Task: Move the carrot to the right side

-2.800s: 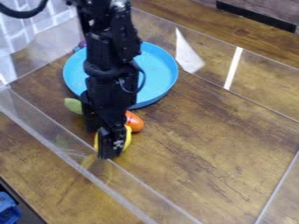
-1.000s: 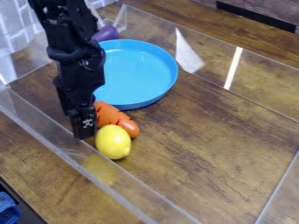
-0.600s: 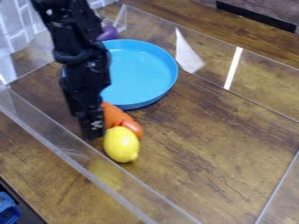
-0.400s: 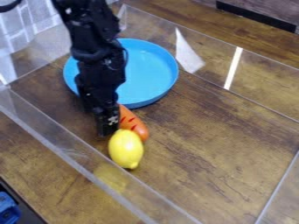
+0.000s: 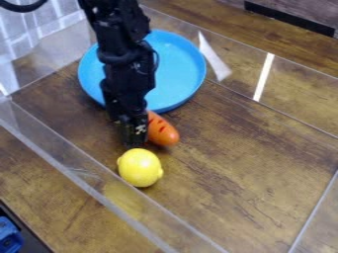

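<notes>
The orange carrot [image 5: 164, 131] lies on the wooden table just in front of the blue plate [image 5: 181, 67]. My gripper [image 5: 133, 129] points straight down with its dark fingers low over the table, right against the carrot's left end. Its jaws stand open and hold nothing. I cannot tell whether a finger touches the carrot. The arm hides part of the plate and the carrot's leafy end.
A yellow lemon [image 5: 138, 167] sits a little in front of the carrot and the gripper. A low clear plastic wall [image 5: 59, 143] runs along the front left, with more clear panels at the back right [image 5: 264, 74]. Bare wooden table [image 5: 251, 168] stretches to the right.
The arm has swung right and away from the front wall, to the carrot's left end. The carrot has shifted right, and the lemon has moved slightly right and toward the front.
</notes>
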Robot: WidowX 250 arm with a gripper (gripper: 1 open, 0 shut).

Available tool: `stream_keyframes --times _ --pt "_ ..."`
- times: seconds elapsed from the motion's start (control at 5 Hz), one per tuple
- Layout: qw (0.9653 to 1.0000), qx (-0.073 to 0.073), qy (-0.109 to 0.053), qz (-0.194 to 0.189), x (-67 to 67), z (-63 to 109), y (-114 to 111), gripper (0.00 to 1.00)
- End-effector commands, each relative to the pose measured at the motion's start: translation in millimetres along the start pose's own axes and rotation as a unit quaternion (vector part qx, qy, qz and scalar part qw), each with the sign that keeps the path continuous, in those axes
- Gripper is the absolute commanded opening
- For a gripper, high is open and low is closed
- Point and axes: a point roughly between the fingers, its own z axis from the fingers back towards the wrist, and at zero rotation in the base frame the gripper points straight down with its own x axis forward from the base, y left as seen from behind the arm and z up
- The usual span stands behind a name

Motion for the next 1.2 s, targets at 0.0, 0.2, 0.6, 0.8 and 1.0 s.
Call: stream_keyframes --times 0.0,0.2,0.6,0.8,1.0 --pt "0.9993 0.011 -0.025 -0.026 17.7 9.3 11.3 1.0" --pt "0.9983 0.008 -0.029 -0.05 25.7 7.5 14.3 1.0" --pt "0.9945 -0.004 -0.044 -0.095 20.2 -3.2 4.7 0.0" --pt "0.9945 0.0 -0.049 -0.093 24.5 -4.8 -3.3 0.0" --pt "0.9945 0.002 -0.054 -0.09 29.2 -6.1 -10.1 0.0"
